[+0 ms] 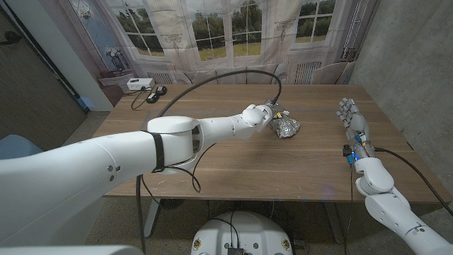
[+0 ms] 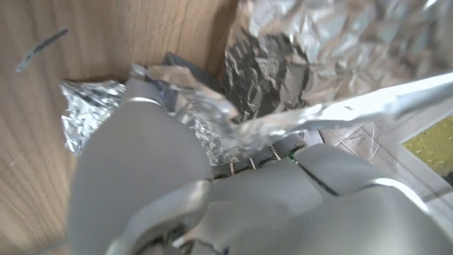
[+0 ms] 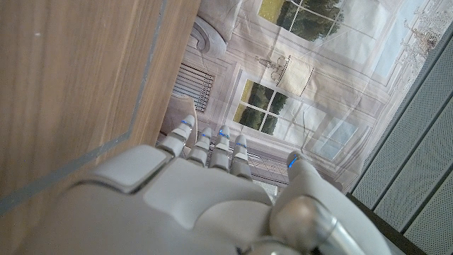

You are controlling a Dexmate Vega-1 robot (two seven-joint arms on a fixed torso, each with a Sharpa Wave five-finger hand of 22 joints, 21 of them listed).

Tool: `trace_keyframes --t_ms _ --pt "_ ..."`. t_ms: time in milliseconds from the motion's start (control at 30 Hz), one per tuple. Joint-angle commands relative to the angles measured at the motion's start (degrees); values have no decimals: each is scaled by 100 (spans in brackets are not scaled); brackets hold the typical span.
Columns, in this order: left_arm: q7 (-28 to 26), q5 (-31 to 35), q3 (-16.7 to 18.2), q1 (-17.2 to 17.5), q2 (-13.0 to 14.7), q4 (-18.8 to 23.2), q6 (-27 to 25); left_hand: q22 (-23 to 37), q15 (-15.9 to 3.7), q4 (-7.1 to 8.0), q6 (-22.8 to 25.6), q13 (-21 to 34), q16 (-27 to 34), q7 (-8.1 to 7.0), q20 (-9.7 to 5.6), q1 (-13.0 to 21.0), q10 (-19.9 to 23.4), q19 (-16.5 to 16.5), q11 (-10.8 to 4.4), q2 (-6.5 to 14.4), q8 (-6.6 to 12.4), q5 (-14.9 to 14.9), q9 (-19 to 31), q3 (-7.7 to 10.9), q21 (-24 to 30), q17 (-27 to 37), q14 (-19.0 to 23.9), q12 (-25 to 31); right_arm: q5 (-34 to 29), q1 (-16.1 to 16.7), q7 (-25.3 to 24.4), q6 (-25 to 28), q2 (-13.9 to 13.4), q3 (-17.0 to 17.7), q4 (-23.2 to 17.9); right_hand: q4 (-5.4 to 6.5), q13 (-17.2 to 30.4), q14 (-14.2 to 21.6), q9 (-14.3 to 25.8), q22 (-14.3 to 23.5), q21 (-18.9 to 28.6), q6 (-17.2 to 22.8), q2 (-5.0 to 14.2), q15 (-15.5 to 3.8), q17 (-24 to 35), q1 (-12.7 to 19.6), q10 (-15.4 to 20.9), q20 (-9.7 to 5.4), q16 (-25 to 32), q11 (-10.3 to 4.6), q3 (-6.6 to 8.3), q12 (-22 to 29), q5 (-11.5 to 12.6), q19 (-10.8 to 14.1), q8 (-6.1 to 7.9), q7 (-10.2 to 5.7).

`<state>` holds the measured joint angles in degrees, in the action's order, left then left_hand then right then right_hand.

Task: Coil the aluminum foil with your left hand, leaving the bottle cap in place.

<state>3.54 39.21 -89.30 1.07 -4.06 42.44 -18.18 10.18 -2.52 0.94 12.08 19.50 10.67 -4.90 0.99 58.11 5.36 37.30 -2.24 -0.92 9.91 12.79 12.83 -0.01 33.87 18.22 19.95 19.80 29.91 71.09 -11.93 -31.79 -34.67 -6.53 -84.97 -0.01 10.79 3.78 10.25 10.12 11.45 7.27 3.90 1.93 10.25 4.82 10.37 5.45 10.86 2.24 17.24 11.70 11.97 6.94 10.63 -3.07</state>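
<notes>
A crumpled lump of aluminum foil [image 1: 287, 127] lies on the wooden table [image 1: 233, 152], right of centre. My left hand [image 1: 260, 115] reaches across to it and touches its far-left side. In the left wrist view the foil [image 2: 283, 64] is bunched up against my left hand [image 2: 141, 170], with a strip of it folded over the fingers [image 2: 212, 120], and the hand is opening. The bottle cap is hidden or too small to tell. My right hand [image 1: 352, 117] stands apart at the table's right side, fingers straight and spread, holding nothing; the right wrist view shows those fingers [image 3: 212, 145] extended.
A white box [image 1: 139, 83] and a small black object [image 1: 160, 90] sit at the table's far left corner. A black cable [image 1: 233, 73] arcs over the table along my left arm. The table's right edge [image 1: 396, 134] runs close to my right hand.
</notes>
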Motion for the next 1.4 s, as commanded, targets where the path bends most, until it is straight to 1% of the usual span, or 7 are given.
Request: trace_keyframes --t_ms 33,167,467,967,1100,1267,1400 --pt "623 393 14 -36 202 493 -43 -14 115 314 -1194 -182 -38 -163 768 -839 -523 -948 64 -461 6 303 -163 -517 -634 -342 -767 -460 -73 61 -91 -10 2 36 -68 3 22 32 13 21 31 42 27 17 17 8 54 -19 43 9 17 16 -6 21 26 -8" --pt "650 447 113 9 318 693 -81 -3 278 517 -1519 -262 -21 -286 1105 -1226 -668 -1589 60 -493 31 527 -193 -786 -1065 -488 -1139 -588 -79 86 -93 -4 -7 49 -94 4 22 35 13 21 31 42 28 22 17 8 49 -17 43 11 17 12 -6 22 25 -6" --pt "-510 529 691 489 835 1478 -345 6 578 905 -1454 -369 6 -472 1142 -2284 -743 -2593 56 110 143 565 -201 -1035 -1785 -605 -1672 -647 -46 69 -48 24 0 35 -70 5 23 36 13 21 30 48 30 29 18 7 55 -14 40 15 18 9 -6 22 27 -8" --pt "-822 -1204 2336 738 1406 1788 1632 37 467 766 -670 -489 178 -542 1118 -2912 92 -2464 113 528 310 349 -220 -1151 -1950 -715 -1199 -383 -12 104 -18 -1 -12 66 -55 10 24 37 13 20 28 71 28 28 19 0 56 -18 35 12 13 0 -7 22 33 -9" --pt "-827 -1446 2574 662 1408 1595 2035 28 196 401 -208 -590 203 -601 993 -2259 542 -1956 -12 952 326 376 -231 -781 -1898 -770 -773 -311 -7 104 -12 25 -20 62 -59 11 25 39 13 20 27 79 28 27 19 -3 57 -14 35 13 12 -1 -7 21 36 -10" --pt "-1010 -1335 2582 625 1309 1391 1995 83 -65 591 -125 -638 211 -209 349 -1131 1080 -1243 9 1372 166 882 -182 1554 -1753 -699 -312 -303 0 102 -5 19 -13 59 -43 15 25 37 13 20 27 80 27 28 20 -7 53 -20 32 11 9 -6 -8 22 34 -8" --pt "-1208 -1327 2511 654 1096 969 2133 83 -85 908 7 -639 179 -210 699 -1377 1172 -1505 -58 1241 188 876 -169 1746 -1874 -698 -262 -322 7 113 -21 -4 11 65 -24 16 26 41 13 20 28 84 26 31 20 -10 57 -14 33 12 7 -6 -8 24 35 -6"
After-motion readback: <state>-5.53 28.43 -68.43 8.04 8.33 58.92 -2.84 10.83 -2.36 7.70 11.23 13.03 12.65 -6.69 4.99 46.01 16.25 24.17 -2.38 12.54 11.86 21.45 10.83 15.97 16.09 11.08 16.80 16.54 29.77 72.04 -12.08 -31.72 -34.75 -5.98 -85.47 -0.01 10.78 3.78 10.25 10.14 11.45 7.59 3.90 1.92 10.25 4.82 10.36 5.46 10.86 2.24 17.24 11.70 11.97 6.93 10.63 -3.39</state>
